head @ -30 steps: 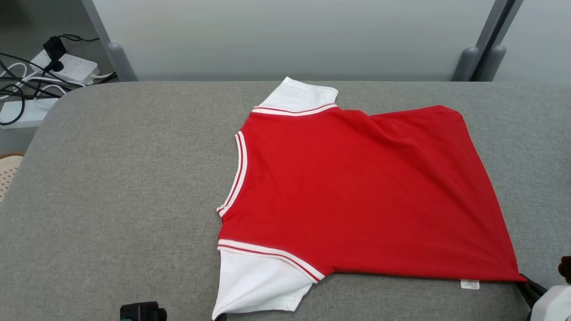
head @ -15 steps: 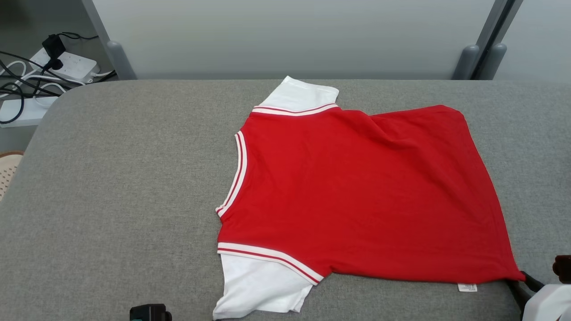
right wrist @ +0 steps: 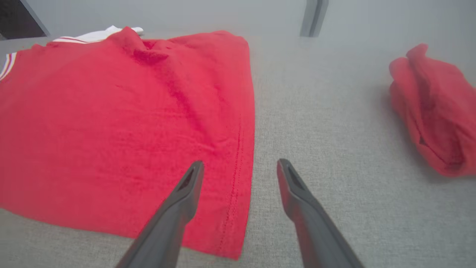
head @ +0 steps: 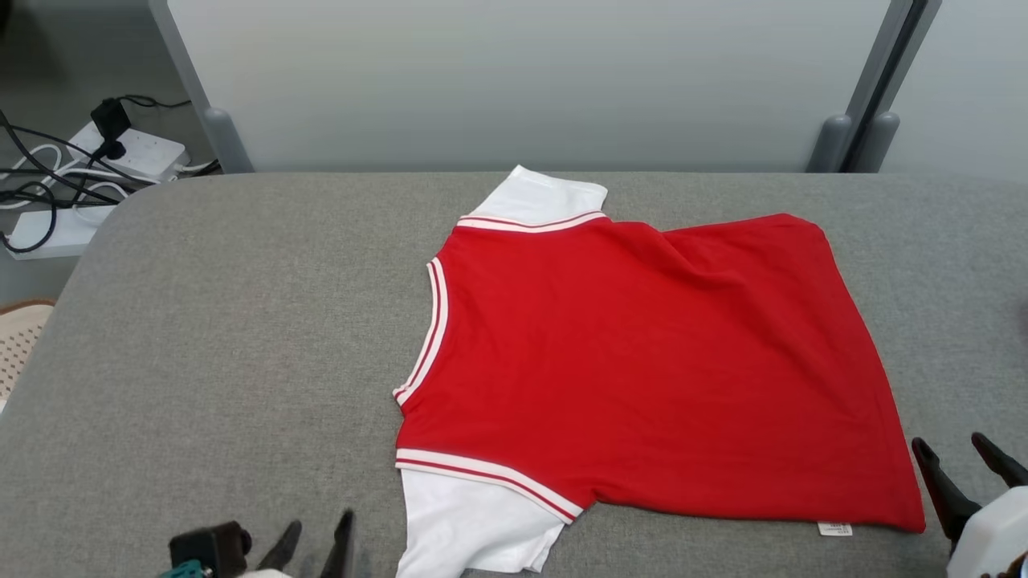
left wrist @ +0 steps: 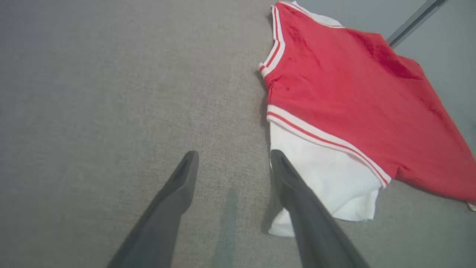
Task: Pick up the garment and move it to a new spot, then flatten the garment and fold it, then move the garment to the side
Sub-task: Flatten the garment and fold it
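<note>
A red T-shirt (head: 642, 361) with white sleeves and striped trim lies spread flat on the grey table (head: 225, 337), neck to the left, hem to the right. My left gripper (head: 320, 536) hangs open at the lower left, just beside the near white sleeve (left wrist: 319, 171); in the left wrist view the left gripper (left wrist: 234, 160) has one finger over the sleeve's edge. My right gripper (head: 956, 451) is open at the lower right, next to the hem's near corner. Seen from the right wrist, that gripper (right wrist: 240, 167) straddles the shirt's hem (right wrist: 241, 149), holding nothing.
A second crumpled red cloth (right wrist: 435, 111) lies on the table to the right of the shirt. Beyond the table's far left corner are power strips and cables (head: 88, 160) on the floor. A pale partition with grey posts (head: 835, 140) stands behind the table.
The head camera has tilted, shifting the whole picture downward. Both grippers have let go of the shirt and now stand open: the right off the hem corner, the left shifted sideways beside the sleeve.
</note>
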Motion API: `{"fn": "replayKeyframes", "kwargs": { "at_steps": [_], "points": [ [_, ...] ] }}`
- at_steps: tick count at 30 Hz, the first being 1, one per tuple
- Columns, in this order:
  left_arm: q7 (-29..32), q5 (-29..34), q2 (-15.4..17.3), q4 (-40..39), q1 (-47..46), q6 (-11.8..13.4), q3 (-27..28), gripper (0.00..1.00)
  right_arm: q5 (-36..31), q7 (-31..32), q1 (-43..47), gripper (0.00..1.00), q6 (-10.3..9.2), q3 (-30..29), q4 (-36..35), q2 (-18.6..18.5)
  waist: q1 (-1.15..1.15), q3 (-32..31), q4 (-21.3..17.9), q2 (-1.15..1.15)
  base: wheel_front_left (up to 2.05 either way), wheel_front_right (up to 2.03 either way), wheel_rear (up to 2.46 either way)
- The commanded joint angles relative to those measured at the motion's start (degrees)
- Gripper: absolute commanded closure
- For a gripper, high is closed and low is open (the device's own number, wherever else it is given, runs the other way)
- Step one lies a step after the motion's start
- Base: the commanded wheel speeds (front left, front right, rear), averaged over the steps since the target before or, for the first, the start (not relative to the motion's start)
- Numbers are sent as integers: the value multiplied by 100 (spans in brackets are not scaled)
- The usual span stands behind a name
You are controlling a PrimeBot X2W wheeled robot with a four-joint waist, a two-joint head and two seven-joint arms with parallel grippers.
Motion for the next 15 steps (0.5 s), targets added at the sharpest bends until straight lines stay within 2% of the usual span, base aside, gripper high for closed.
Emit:
{"fn": "replayKeyframes", "kwargs": {
  "at_steps": [1, 6, 11, 12, 15],
  "points": [
    [-274, 129, 126, -268, -206, 117, 370, 0, -156, -102, 79, 0, 0, -86, -393, -15, 0, -87, 10, 0, 0, 0, 0],
    [-575, 697, -14, -633, -181, 173, 981, 0, -492, -519, 132, 0, 0, -462, -958, 592, 0, -262, 3, 0, 0, 0, 0],
    [-588, 1760, -567, -995, 48, 38, 1942, 0, -854, -1186, 117, 0, 0, -514, -1147, 993, 0, -367, -34, 0, 0, 0, 0],
    [-588, 1760, -567, -995, 48, 38, 1942, 0, -854, -1186, 117, 0, 0, -514, -1147, 993, 0, -367, -34, 0, 0, 0, 0],
    [-589, 2436, -956, -1094, 266, -152, 2439, 0, -989, -1608, 81, 0, 0, -488, -1073, 1178, 0, -443, -93, 0, 0, 0, 0]
  ]
}}
